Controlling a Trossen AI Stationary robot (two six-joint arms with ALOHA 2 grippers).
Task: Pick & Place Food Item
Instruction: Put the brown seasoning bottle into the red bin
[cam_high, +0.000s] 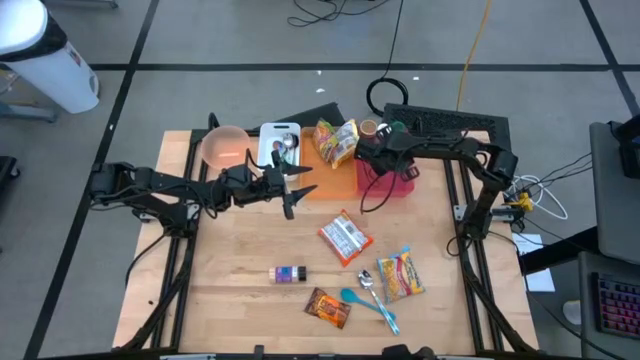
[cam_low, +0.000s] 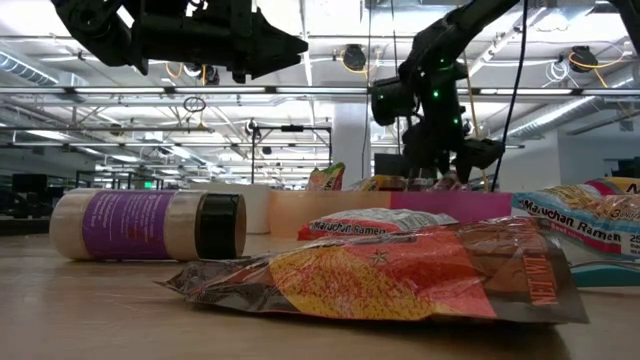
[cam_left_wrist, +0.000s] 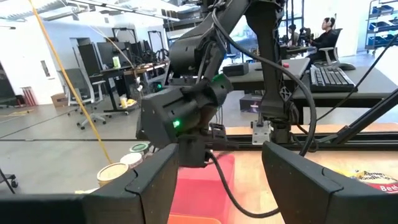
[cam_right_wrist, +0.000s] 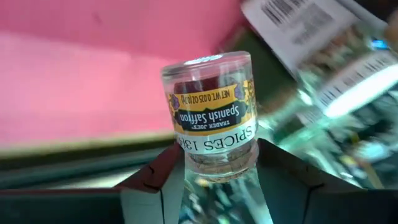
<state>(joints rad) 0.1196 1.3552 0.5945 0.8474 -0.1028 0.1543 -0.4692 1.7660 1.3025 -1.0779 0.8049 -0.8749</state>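
Note:
A small glass jar labelled Spanish saffron (cam_right_wrist: 211, 112) is held in my right gripper (cam_right_wrist: 214, 171), which hovers over the pink bin (cam_high: 398, 186) at the table's far middle; in the high view my right gripper (cam_high: 370, 152) stands above the bin's left part. The bin's pink floor (cam_right_wrist: 74, 87) shows behind the jar. My left gripper (cam_high: 297, 192) is open and empty, above the table just left of the bin, its fingers pointing toward my right arm. In the left wrist view its gap (cam_left_wrist: 217, 180) frames the bin (cam_left_wrist: 199, 193). My right gripper pinches the saffron jar between its two fingers by the jar's end nearest the wrist (cam_right_wrist: 217, 158). The labelled end (cam_right_wrist: 208, 81) sticks out past the fingertips. The jar is lifted clear, above the pink bin.
A chip bag (cam_high: 338, 140), a pink bowl (cam_high: 225, 147) and a white tray with utensils (cam_high: 280, 142) lie at the far side. Ramen packets (cam_high: 345, 238) (cam_high: 398, 275), a purple-labelled jar (cam_high: 288, 274), a snack bag (cam_high: 328, 307) and spoons (cam_high: 372, 296) lie nearer.

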